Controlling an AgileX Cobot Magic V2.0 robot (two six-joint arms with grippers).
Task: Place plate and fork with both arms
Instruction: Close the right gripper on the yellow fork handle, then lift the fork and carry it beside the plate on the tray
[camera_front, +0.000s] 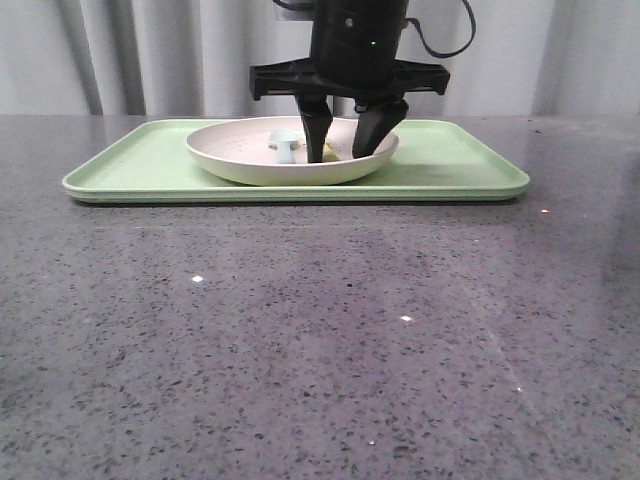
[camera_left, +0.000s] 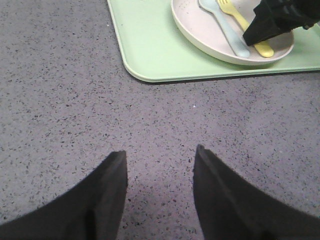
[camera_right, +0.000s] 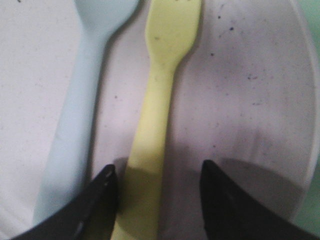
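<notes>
Fork (camera_right: 159, 115), yellow and flat-handled, lies in the speckled plate (camera_right: 250, 100) between the fingers of my open right hand (camera_right: 159, 182), not gripped.

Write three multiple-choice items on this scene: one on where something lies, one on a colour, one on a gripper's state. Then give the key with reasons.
1. Where does the fork lie?
A. On the bare table
B. In the plate, beside the spoon
C. On the tray, outside the plate

2. What colour is the spoon?
A. Pale blue
B. Red
C. Black

3. How does the right gripper stand?
A. Shut on the spoon
B. Open, fingers either side of the fork's handle
C. Out of view

Key: 1 B, the wrist views show both utensils side by side in the plate. 2 A, the right wrist view shows it pale blue. 3 B, a gap shows between the right finger and the handle.
</notes>
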